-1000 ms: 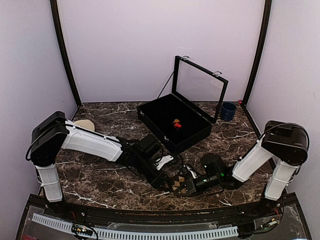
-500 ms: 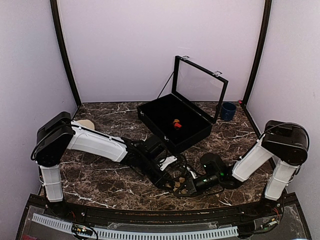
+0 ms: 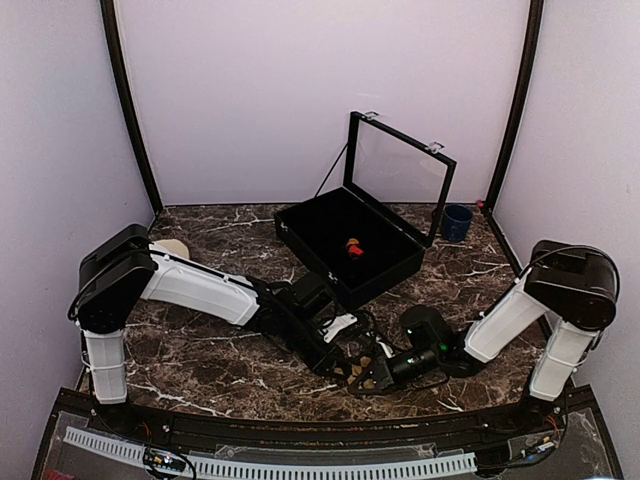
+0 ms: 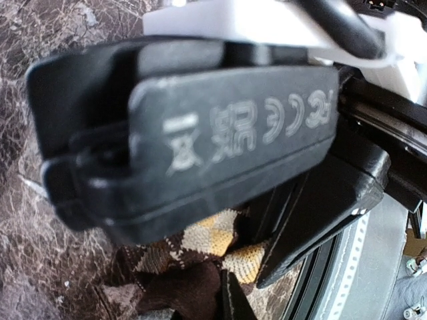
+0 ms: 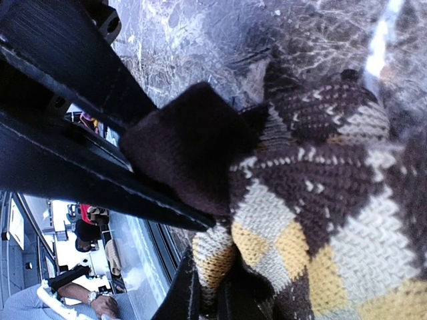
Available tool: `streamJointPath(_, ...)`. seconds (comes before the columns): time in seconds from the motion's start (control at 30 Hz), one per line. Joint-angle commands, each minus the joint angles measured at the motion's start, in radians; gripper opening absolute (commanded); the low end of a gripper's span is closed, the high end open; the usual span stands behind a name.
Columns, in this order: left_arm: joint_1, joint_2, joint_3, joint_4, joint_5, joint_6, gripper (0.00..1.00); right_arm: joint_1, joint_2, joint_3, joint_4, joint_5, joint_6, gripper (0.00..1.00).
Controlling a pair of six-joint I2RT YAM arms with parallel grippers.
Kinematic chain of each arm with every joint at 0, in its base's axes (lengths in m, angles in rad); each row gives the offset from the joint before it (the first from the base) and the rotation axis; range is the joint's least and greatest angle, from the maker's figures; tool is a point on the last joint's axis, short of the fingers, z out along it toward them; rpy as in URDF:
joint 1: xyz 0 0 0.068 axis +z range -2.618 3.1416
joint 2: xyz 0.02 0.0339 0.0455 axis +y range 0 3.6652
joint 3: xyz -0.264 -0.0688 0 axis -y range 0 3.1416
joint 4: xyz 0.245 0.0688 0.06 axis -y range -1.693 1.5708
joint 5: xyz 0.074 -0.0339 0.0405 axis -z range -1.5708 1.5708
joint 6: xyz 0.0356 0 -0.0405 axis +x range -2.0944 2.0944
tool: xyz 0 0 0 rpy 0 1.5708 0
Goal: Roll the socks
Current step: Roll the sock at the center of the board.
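Top external view: the black knitted sock with tan diamonds lies bunched on the dark marble-patterned table at about 6 o'clock, close to the near edge. The left gripper meets it from 10 o'clock, the right gripper from 3 o'clock. In the right wrist view that gripper's black fingers pinch a fold of the sock's edge. A black housing blocks most of the left wrist view, so I cannot tell how the left fingers stand. Toward 12 o'clock an open black case holds a small red-and-orange bundle; a blue cup stands at 2 o'clock
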Motion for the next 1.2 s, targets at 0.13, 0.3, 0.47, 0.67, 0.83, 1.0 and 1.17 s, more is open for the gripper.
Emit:
streamJointPath(0.13,-0.022,0.028,-0.024,-0.017,-0.005,-0.037,0.00,-0.003,0.006,0.030,-0.406,0.143,-0.089,0.14)
streamJointPath(0.3,-0.020,0.010,-0.046,-0.035,-0.079,-0.084,0.00,-0.004,-0.048,0.064,-0.536,0.219,-0.133,0.33)
streamJointPath(0.47,-0.012,-0.009,-0.080,-0.030,-0.124,-0.152,0.00,-0.007,-0.073,0.073,-0.593,0.252,-0.145,0.39)
streamJointPath(0.67,0.010,-0.026,-0.110,-0.042,-0.154,-0.195,0.00,-0.007,-0.117,0.068,-0.670,0.309,-0.147,0.41)
streamJointPath(0.83,0.038,-0.042,-0.144,-0.038,-0.163,-0.242,0.00,-0.008,-0.178,0.056,-0.724,0.369,-0.145,0.41)
streamJointPath(1.0,0.068,-0.065,-0.188,-0.018,-0.163,-0.291,0.00,-0.009,-0.253,0.022,-0.756,0.428,-0.132,0.41)
streamJointPath(1.17,0.084,-0.070,-0.196,-0.002,-0.137,-0.307,0.00,-0.008,-0.325,0.020,-0.811,0.508,-0.157,0.41)
